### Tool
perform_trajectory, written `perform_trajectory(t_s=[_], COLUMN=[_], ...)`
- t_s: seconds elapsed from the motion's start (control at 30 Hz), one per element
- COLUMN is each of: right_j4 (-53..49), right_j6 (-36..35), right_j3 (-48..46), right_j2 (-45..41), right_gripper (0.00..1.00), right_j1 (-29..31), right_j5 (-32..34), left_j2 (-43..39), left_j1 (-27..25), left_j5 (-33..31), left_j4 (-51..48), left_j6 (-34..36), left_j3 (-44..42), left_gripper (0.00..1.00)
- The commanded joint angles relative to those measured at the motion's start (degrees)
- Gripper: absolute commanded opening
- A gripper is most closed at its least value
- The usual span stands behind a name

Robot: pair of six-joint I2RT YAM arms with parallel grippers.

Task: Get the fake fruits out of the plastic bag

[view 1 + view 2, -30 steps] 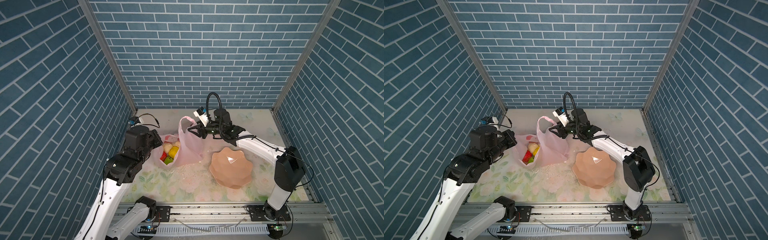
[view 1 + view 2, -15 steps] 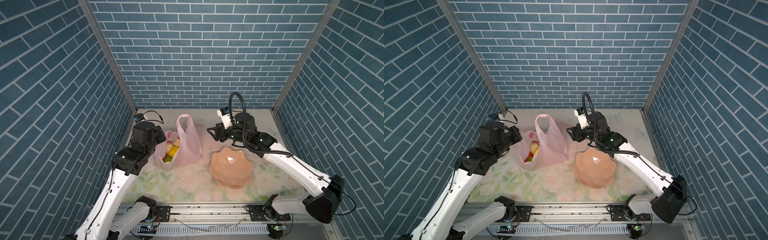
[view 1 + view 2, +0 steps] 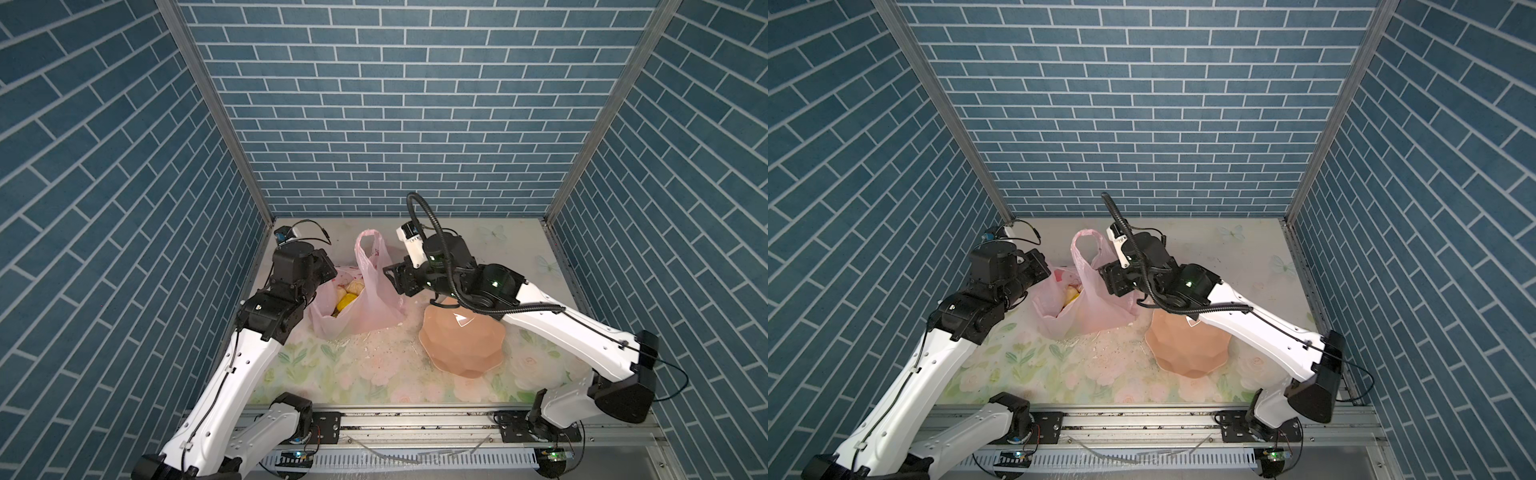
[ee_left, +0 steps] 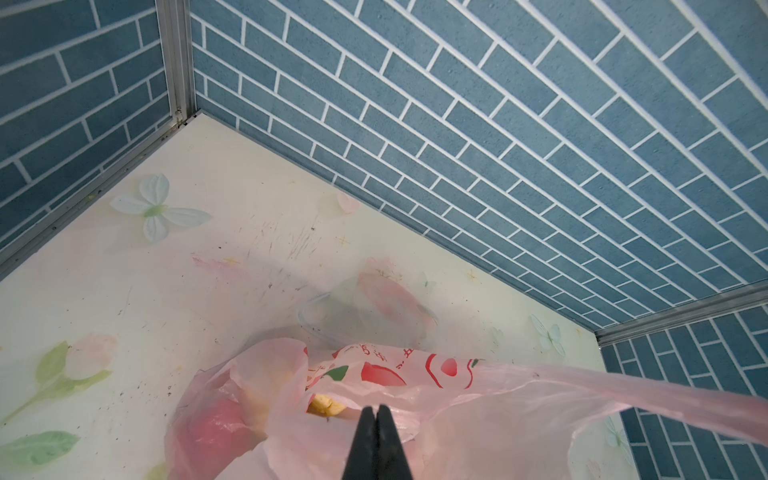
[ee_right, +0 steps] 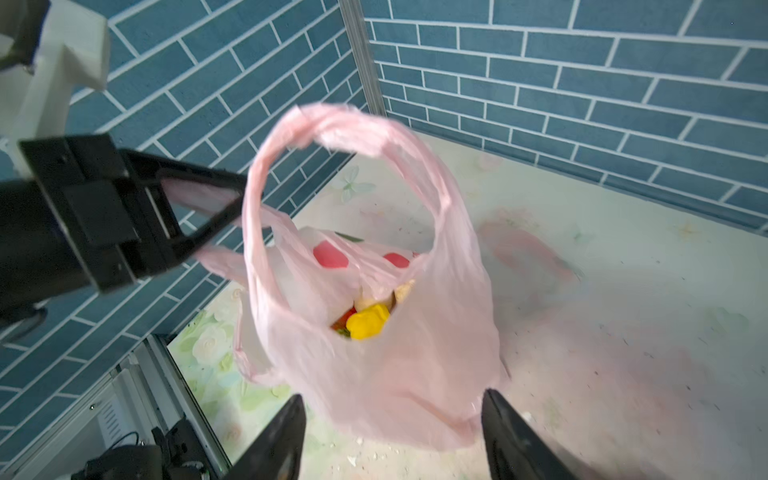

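Evidently, no fruits (image 5: 368, 323) lay outside the bag (image 3: 374, 307); left fingers (image 4: 363, 449) pinched its film, right fingers (image 5: 509, 440) spread at its 3 o'clock.

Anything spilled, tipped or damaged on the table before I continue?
Only loose white crumbs scattered on the floral mat between the plastic bag and the peach bowl. The bag stands upright, fruits inside it; nothing spilled.
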Motion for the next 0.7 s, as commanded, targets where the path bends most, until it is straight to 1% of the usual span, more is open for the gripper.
perform_trajectory(t_s=[0.0,0.07,0.17,0.23,0.33,0.47,0.6,0.67], right_j4=[-2.61,-3.49,-4.41,-4.84,-4.5,-7.9,-11.09,-11.7], right_j6=[-1.21,-1.41,-1.08,-0.83,-1.4,-2.47,-1.6,-0.99], right_j3=[7.66,11.28,14.08,14.15,12.97,13.27,12.47,11.35], right_j2=[5.8,9.32,12.06,12.08,10.55,8.89,6.7,5.15], right_gripper=[0.68,0.68,0.68,0.68,0.69,0.68,0.67,0.67], right_j1=[0.71,0.9,1.47,2.54,4.9,7.73,9.51,9.78], right_j5=[1.11,0.61,-0.39,0.25,2.95,10.23,21.1,23.69], left_j2=[-1.96,-2.81,-3.66,-3.86,-3.83,-3.35,-3.24,-3.49], left_j1=[0.73,0.89,1.12,1.26,1.41,1.56,1.69,1.69], left_j5=[0.69,0.86,0.86,1.04,1.17,1.75,2.01,1.98], left_j4=[0.84,0.6,0.2,-0.03,0.19,0.84,0.92,0.84], left_j6=[-0.73,-0.81,-0.82,-0.73,-0.69,-1.01,-0.91,-0.78], left_j3=[-1.59,-2.24,-2.61,-2.71,-2.97,-3.19,-3.15,-3.15], left_gripper=[0.0,0.0,0.0,0.0,0.0,0.0,0.0,0.0])
